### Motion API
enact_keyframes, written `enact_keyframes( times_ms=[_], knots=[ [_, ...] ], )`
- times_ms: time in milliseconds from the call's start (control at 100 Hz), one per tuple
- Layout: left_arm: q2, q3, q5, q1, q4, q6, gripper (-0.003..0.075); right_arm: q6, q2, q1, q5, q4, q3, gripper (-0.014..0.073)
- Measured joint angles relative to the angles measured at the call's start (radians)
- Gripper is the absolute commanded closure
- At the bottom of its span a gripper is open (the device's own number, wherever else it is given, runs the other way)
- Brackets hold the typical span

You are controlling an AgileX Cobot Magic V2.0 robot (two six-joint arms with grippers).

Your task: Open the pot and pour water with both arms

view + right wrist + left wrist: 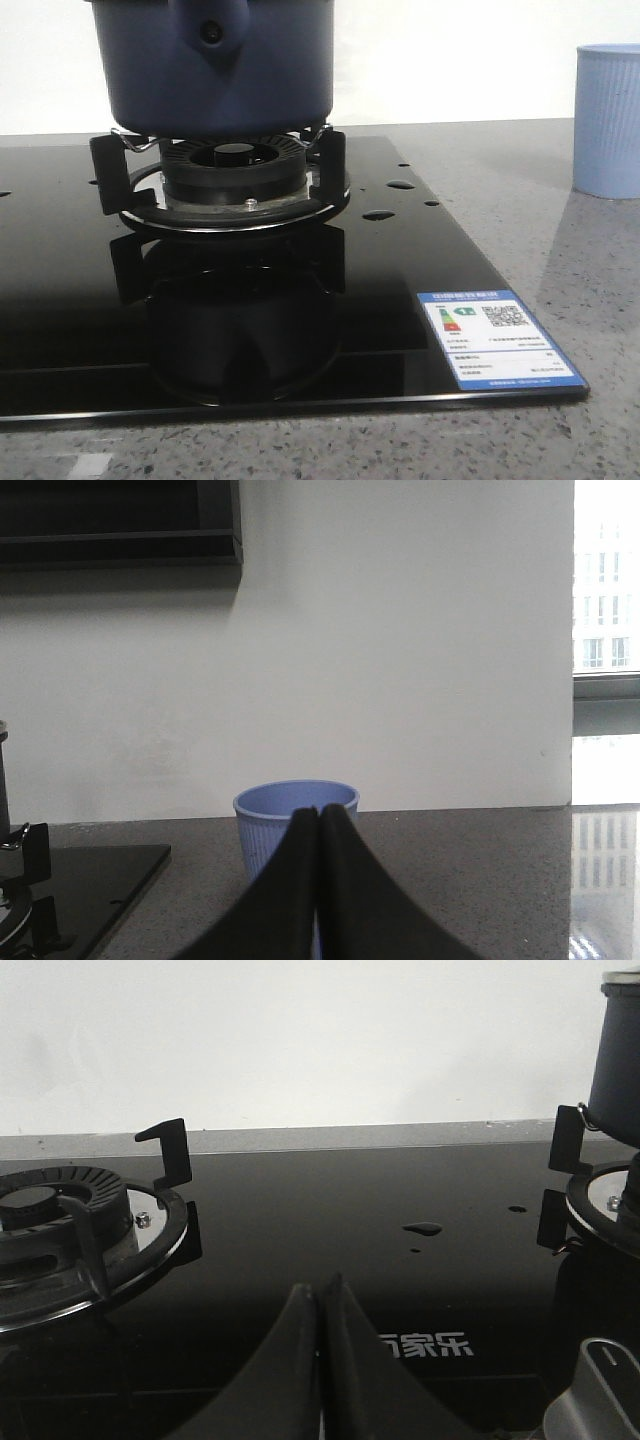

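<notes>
The dark navy-blue pot [215, 70] stands on the right burner's black supports [235, 175], its handle stub with a round hole facing me; its top is cut off by the frame. Its side also shows in the left wrist view [618, 1060]. A pale blue ribbed cup [608, 120] stands on the grey counter to the right, and it shows open-topped in the right wrist view [295, 825]. My left gripper [322, 1290] is shut and empty, low over the black glass hob. My right gripper [319, 815] is shut and empty, in front of the cup. Neither gripper shows in the front view.
The black glass hob [400, 260] carries water drops [378, 214] and an energy label [497, 338]. A second burner [60, 1225] sits left of the pot's burner. A control knob [600, 1400] is near the left gripper. A white wall stands behind the grey counter [470, 880].
</notes>
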Motion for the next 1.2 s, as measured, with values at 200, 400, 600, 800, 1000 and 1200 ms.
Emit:
enact_keyframes(
  times_ms=[200,400,600,800,1000,1200],
  knots=[
    [0.0,0.0,0.0,0.0,-0.002,0.0,0.0741,0.0,0.0,0.0,0.0,0.0,0.0,0.0653],
    [0.0,0.0,0.002,0.0,-0.002,-0.002,0.0741,0.0,0.0,0.0,0.0,0.0,0.0,0.0653],
    [0.0,0.0,0.002,0.0,-0.002,-0.002,0.0741,0.0,0.0,0.0,0.0,0.0,0.0,0.0653],
    [0.0,0.0,0.002,0.0,-0.002,-0.002,0.0741,0.0,0.0,0.0,0.0,0.0,0.0,0.0653],
    [0.0,0.0,0.002,0.0,-0.002,-0.002,0.0741,-0.047,0.0,0.0,0.056,0.089,0.0,0.0653],
    [0.0,0.0,0.002,0.0,-0.002,-0.002,0.0741,-0.555,0.0,0.005,0.152,0.655,0.025,0.0653]
  ],
)
